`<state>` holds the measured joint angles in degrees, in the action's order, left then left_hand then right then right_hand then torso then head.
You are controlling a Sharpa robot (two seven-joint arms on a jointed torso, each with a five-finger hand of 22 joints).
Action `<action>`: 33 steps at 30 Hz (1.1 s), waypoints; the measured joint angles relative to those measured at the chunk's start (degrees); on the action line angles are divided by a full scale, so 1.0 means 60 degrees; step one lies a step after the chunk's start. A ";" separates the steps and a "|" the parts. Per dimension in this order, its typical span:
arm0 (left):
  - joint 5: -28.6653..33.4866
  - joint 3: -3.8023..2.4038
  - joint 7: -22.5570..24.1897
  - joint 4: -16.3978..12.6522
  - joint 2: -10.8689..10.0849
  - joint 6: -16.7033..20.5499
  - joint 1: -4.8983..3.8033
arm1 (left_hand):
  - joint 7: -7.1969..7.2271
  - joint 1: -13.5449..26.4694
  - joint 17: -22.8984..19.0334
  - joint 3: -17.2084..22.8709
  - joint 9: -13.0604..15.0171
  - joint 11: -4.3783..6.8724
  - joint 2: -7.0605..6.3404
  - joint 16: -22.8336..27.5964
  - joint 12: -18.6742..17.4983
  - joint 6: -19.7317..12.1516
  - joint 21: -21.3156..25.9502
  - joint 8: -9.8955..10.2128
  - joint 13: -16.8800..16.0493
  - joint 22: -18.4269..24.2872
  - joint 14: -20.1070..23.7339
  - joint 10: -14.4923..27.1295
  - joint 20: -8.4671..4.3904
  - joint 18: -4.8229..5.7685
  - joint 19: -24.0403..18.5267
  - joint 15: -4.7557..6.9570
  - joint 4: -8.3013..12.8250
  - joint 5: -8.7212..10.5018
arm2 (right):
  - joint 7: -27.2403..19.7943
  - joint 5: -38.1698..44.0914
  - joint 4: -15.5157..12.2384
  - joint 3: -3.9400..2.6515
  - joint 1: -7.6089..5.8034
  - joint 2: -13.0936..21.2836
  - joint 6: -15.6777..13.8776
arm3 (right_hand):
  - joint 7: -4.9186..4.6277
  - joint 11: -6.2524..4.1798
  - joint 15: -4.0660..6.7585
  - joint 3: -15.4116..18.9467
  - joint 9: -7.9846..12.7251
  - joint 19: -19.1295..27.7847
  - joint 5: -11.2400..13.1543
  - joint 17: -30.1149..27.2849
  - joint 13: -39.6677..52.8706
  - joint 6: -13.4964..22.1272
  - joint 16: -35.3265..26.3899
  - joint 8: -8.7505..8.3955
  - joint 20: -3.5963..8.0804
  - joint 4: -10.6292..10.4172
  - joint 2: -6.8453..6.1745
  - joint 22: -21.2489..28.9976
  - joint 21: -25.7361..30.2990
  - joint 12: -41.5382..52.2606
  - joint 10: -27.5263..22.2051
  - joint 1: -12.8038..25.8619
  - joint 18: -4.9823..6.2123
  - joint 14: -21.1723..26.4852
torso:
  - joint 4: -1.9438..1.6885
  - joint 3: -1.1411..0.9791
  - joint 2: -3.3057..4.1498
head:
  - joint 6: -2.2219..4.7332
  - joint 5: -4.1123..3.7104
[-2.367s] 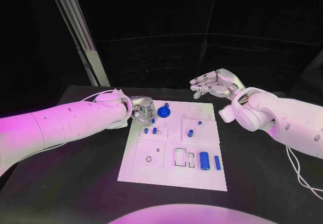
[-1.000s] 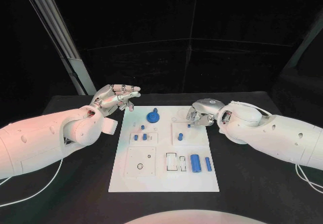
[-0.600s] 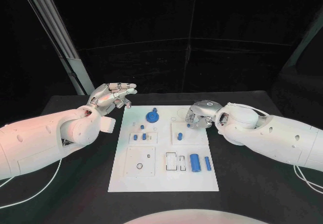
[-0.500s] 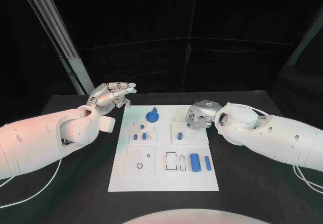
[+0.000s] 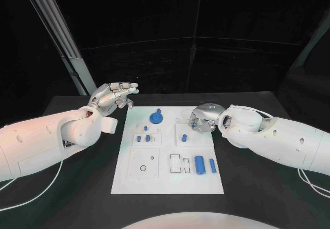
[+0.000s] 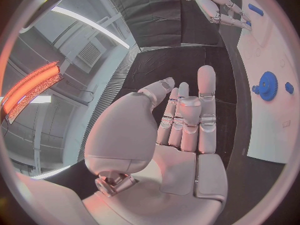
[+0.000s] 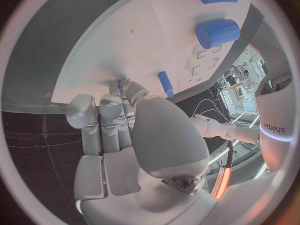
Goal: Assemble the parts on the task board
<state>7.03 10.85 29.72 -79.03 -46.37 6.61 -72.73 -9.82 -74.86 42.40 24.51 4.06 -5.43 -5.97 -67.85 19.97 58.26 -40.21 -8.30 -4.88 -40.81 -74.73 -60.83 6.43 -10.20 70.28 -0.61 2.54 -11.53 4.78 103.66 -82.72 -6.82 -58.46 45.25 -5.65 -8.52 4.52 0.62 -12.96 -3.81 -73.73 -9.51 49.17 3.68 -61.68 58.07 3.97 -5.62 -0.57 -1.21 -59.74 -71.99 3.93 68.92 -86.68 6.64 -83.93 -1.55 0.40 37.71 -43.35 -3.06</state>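
Note:
The white task board (image 5: 165, 183) lies mid-table. On it are a blue gear (image 5: 156, 117), small blue pegs (image 5: 143, 139), a blue peg (image 5: 183, 139), a thick blue cylinder (image 5: 199, 164) and a thin one (image 5: 211, 165). My right hand (image 5: 203, 119) is curled down over the board's far right part. In the right wrist view its fingertips (image 7: 119, 92) pinch a small blue part (image 7: 120, 85) against the board (image 7: 125, 35). My left hand (image 5: 113, 95) hovers off the board's far left corner, fingers straight and empty; the left wrist view shows its bare palm (image 6: 181, 135).
A grey metal post (image 5: 65, 52) rises behind the table at the far left. Black table surface runs along both sides of the board and in front of it. Several recesses (image 5: 179, 164) in the board's near half stand open.
Since the oldest frame my left hand has lifted off the board near the gear and my right hand has come down onto the far right part. Over the last second both have barely shifted.

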 measured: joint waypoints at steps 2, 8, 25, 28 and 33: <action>0.0004 0.0000 0.0000 0.0004 0.0000 0.0000 0.0000 | 0.0000 0.0000 0.0000 0.0000 0.0000 0.0000 0.0000 0.0000 0.0000 0.0000 0.0000 0.0000 0.0000 0.0000 0.0000 0.0000 0.0000 0.0000 0.0000 0.0000 0.0000 0.0000 | 0.0000 0.0006 0.0013 -0.0003 -0.0004 -0.0016 0.0025 | 0.0007 0.0000 0.0000 -0.0201 0.0000 0.0000 0.0017 0.0023 0.0001 -0.0018 0.0037 0.0000 0.0000 0.0000 -0.0054 -0.0045 -0.0022 0.0000 0.0000 0.0054 0.0000 0.0000 | 0.0001 0.0000 -0.0001 | -0.0008 0.0001; 0.0016 0.0000 0.0000 0.0021 0.0002 0.0001 0.0000 | 0.0000 0.0000 -0.0011 0.0000 0.0000 0.0000 0.0000 0.0000 0.0044 0.0000 0.0000 -0.0035 0.0001 0.0016 0.0000 0.0000 0.0000 0.0000 0.0000 0.0000 0.0000 0.0000 | 0.0005 0.0031 0.0057 -0.0019 -0.0013 -0.0073 0.0121 | 0.0000 0.0008 0.0000 -0.1086 0.0000 0.0000 0.0053 0.0113 0.0004 -0.0072 0.0281 0.0000 0.0000 0.0047 -0.0346 -0.0248 -0.0205 0.0010 0.0056 0.0346 0.0001 0.0000 | 0.0002 0.0000 -0.0001 | -0.0035 0.0002; 0.0034 0.0000 -0.0028 0.0057 -0.0029 0.0010 0.0000 | 0.0000 -0.0001 -0.0027 0.0001 0.0001 0.0000 -0.0001 0.0000 0.0043 -0.0001 0.0000 -0.0035 0.0002 0.0015 -0.0001 0.0001 0.0000 0.0003 0.0000 0.0000 0.0000 0.0000 | 0.0219 0.0234 -0.0057 0.0004 0.0036 -0.0070 -0.0042 | -0.0004 -0.0036 0.0000 -0.2534 -0.0016 -0.0212 0.0209 0.0356 0.0001 -0.0309 0.0778 -0.0001 0.0005 0.0278 -0.0554 -0.0932 -0.0702 0.0007 0.0238 0.0684 -0.0137 -0.0001 | 0.0010 -0.0001 -0.0006 | -0.0085 -0.0018; 0.0035 0.0000 -0.0036 0.0062 -0.0043 0.0014 0.0000 | 0.0001 -0.0002 -0.0027 0.0001 0.0001 0.0000 -0.0001 0.0000 0.0043 -0.0001 0.0000 -0.0035 0.0002 0.0019 -0.0001 0.0001 0.0000 0.0003 0.0000 0.0000 0.0000 0.0000 | 0.0279 0.0251 -0.0146 0.0030 0.0078 0.0001 -0.0253 | -0.0004 -0.0036 0.0000 -0.2591 -0.0014 -0.0273 0.0153 0.0389 0.0002 -0.0309 0.0798 -0.0001 0.0000 0.0315 -0.0573 -0.0998 -0.0714 -0.0010 0.0238 0.0705 -0.0149 -0.0001 | 0.0010 -0.0001 -0.0006 | -0.0092 -0.0027; 0.0037 0.0000 -0.0048 0.0069 -0.0055 0.0026 0.0000 | 0.0000 -0.0002 -0.0042 -0.0039 -0.0001 -0.0001 -0.0001 0.0000 0.0043 -0.0001 0.0022 -0.0035 0.0002 0.0041 -0.0001 0.0000 0.0000 0.0004 0.0000 0.0000 0.0040 0.0000 | 0.0325 0.0233 -0.0342 0.0040 0.0090 0.0130 -0.0658 | -0.0004 -0.0003 0.0000 -0.2730 -0.0012 -0.0273 0.0140 0.0401 0.0012 -0.0309 0.0851 -0.0001 0.0000 0.0349 -0.0611 -0.1032 -0.0757 -0.0029 0.0271 0.0746 -0.0148 -0.0001 | 0.0010 0.0003 -0.0013 | -0.0092 -0.0049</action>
<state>7.25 10.85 29.43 -78.62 -46.70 6.76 -72.73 -9.82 -74.87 42.15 24.27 4.05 -5.43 -5.98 -67.85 20.22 58.26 -40.07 -8.51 -4.87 -40.56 -74.73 -60.82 6.43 -10.18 70.28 -0.62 2.78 -11.53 6.73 105.06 -84.78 -6.58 -57.92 46.03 -9.60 -8.55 4.50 0.62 -29.33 -3.88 -75.36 -8.67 51.57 3.75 -63.54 63.18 3.97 -5.62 1.52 -4.88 -65.93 -76.53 3.75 70.55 -82.21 5.75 -83.94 -1.49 0.41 37.63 -43.91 -3.35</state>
